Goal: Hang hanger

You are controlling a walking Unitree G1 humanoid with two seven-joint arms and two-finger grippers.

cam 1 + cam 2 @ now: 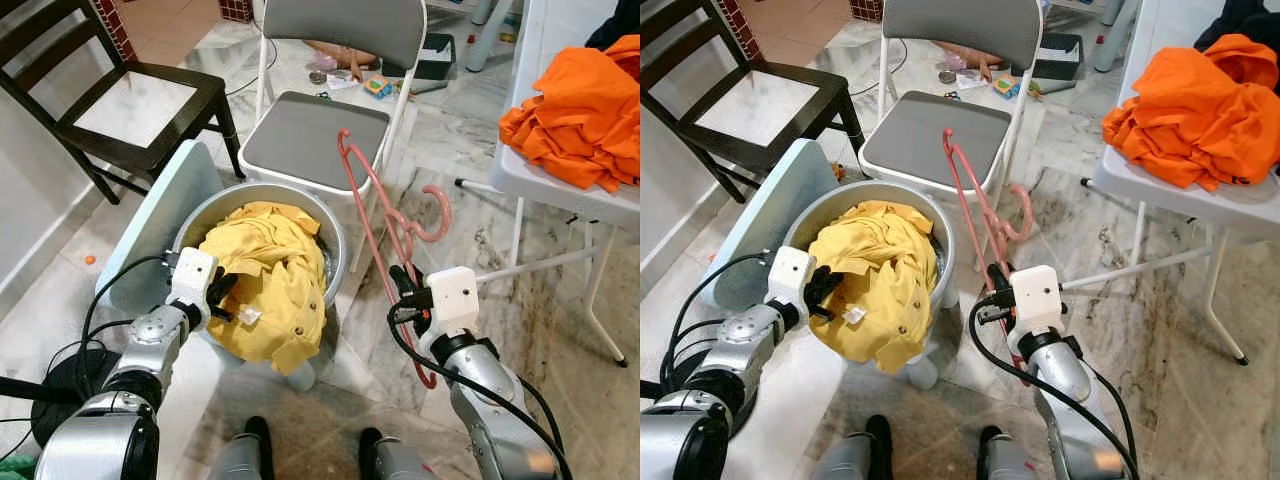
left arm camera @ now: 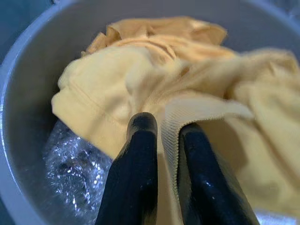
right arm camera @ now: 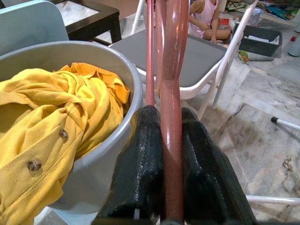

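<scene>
Right hand (image 1: 404, 287) clamped tight on pink hanger (image 1: 372, 215) — held upright beside grey basin (image 1: 335, 262), left hand (image 2: 164, 129) pinched narrow on yellow shirt (image 1: 265, 280) — inside basin

1. A lived-in home, with laundry being done on a stained marble-tile floor (image 1: 520, 300).
2. At the centre, a round grey metal tub (image 1: 335, 250) holds a yellow buttoned shirt (image 1: 265, 285).
3. At 12 o'clock stands a grey folding chair (image 1: 310, 135); at 10 o'clock, a dark wooden chair (image 1: 120, 110).
4. At 2 o'clock, crumpled orange clothing (image 1: 580, 110) lies on a white folding table (image 1: 540, 180).
5. Small toys (image 1: 378, 86) litter the floor behind the grey chair.
</scene>
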